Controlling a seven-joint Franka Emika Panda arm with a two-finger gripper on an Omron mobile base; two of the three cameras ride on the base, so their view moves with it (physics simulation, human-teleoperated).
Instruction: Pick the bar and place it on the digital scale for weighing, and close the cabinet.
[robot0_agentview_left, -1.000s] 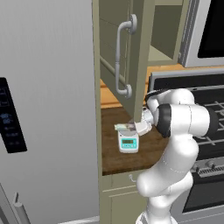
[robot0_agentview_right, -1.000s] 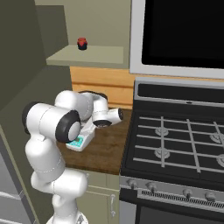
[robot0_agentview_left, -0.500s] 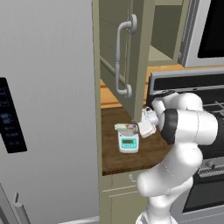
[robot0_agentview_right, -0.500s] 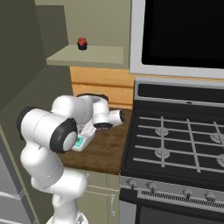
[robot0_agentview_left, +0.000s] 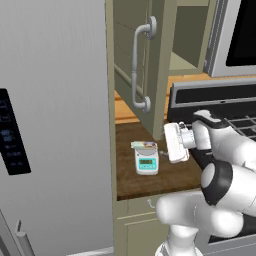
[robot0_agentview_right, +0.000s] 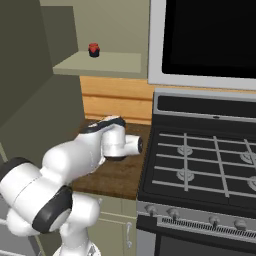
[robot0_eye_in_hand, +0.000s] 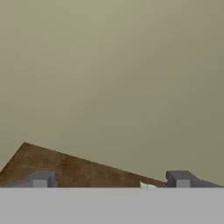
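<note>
The bar (robot0_agentview_left: 144, 145) lies flat on top of the digital scale (robot0_agentview_left: 146, 164), a white box with a teal display on the brown counter (robot0_agentview_left: 172, 175). My gripper (robot0_agentview_left: 169, 143) hovers just right of the scale, apart from the bar. In the hand view the gripper (robot0_eye_in_hand: 110, 179) stands open with nothing between the fingertips (robot0_eye_in_hand: 41, 178), and a pale corner of the bar (robot0_eye_in_hand: 148, 186) peeks in at the bottom. The cabinet door (robot0_agentview_left: 145, 60) stands open above the counter, its curved grey handle (robot0_agentview_left: 137, 70) facing me. My arm hides the scale in the right base view.
A grey fridge (robot0_agentview_left: 50, 125) walls off the left. The stove (robot0_agentview_right: 200, 165) with its black burners sits right of the counter (robot0_agentview_right: 115, 175), below a microwave (robot0_agentview_right: 205, 40). A small red object (robot0_agentview_right: 93, 49) rests on the open cabinet shelf (robot0_agentview_right: 100, 65).
The jaws have gone from shut to wide open, leaving the bar on the scale. The hand has drawn back a little to the right, and the elbow has swung lower.
</note>
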